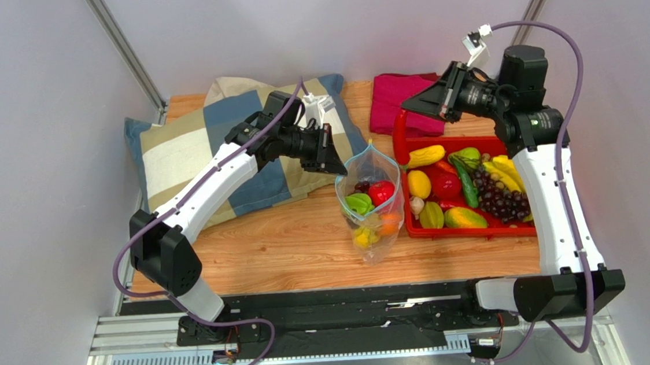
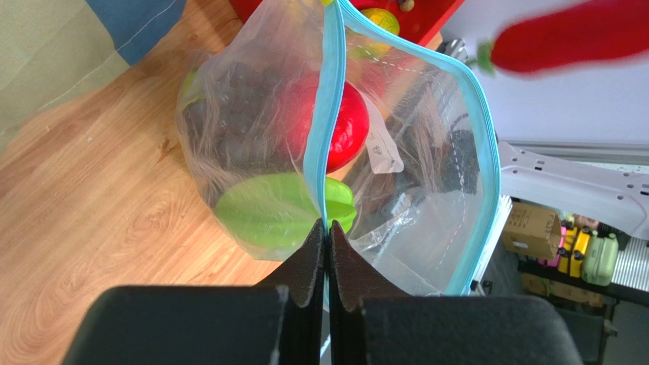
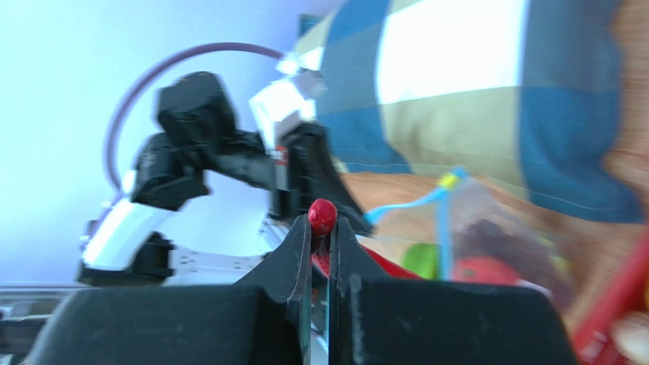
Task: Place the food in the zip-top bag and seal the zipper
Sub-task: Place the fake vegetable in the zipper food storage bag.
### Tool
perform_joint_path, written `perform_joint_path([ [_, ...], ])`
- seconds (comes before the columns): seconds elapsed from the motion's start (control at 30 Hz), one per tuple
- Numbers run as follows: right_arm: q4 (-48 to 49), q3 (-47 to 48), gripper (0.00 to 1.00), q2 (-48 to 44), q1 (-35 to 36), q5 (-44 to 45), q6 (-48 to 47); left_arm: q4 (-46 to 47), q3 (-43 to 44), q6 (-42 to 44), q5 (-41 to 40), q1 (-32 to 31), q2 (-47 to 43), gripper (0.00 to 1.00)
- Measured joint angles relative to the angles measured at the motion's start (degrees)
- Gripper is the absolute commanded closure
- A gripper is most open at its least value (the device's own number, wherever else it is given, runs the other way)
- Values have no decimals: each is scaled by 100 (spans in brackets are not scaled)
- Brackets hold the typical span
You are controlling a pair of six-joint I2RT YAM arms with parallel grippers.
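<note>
The zip-top bag [image 1: 372, 198] stands upright on the wooden table with its mouth open. Inside it are a red apple [image 2: 352, 125], a green fruit [image 2: 274, 209], dark grapes [image 2: 232, 99] and orange and yellow pieces [image 1: 376, 229]. My left gripper [image 2: 327, 226] is shut on the teal zipper [image 2: 323, 114] at the mouth's left edge and holds it up. My right gripper [image 3: 321, 225] is raised above the tray's far left corner, to the right of the bag. It is shut on a long red pepper-like piece of food [image 3: 321, 213], which also appears blurred in the left wrist view [image 2: 571, 36].
A red tray [image 1: 472, 230] right of the bag holds more food: yellow mangoes, bananas [image 1: 504, 173], purple grapes [image 1: 500, 197], a green cucumber. A checked pillow [image 1: 204, 148] lies behind the left arm, and a pink cloth [image 1: 391, 97] lies behind the tray.
</note>
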Motion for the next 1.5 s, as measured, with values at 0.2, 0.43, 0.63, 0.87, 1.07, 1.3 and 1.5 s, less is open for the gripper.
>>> perform_joint_path([
  [0.2,424,260,100,-46,1032,131,791,31,-2,-61,-72,-52,-42,100],
  [0.43,258,-229,100,-330,1534,188,647,35,-28,-66,-109,-66,-157,100],
  [0.63,-236,-1128,100,-387,1589,308,262,48,-48,-68,-107,-70,-214,100],
  [0.87,-420,-1650,100,-317,1746,323,4,72,-68,-66,-107,-70,-216,100],
  [1.07,-623,-1991,98,-317,1770,385,-476,76,-79,-66,-107,-70,-216,100],
  [1.3,-1231,-1908,36,-66,1775,605,-1222,81,-81,-66,-105,-70,-216,100],
  [1.5,-1762,-859,28,192,1777,625,-1705,87,-103,-55,-87,-70,-229,100],
])
